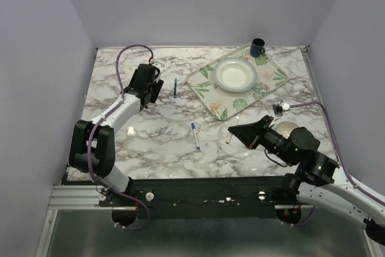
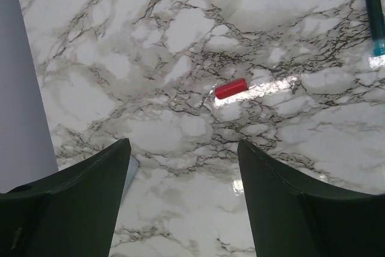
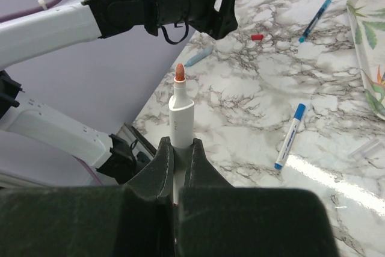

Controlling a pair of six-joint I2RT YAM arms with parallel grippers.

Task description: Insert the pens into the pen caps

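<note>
Left wrist view, red cap [image 2: 231, 88] lying ahead of parted jaws, untouched

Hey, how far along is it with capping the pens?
The blue-ended pen looks finished already. In hand: the right gripper is shut on a white marker, its red tip bare, and the left gripper hangs open by the red cap loose on the table. Left: joining those two, then the teal pen; whether that one is capped, I can't tell.
</note>
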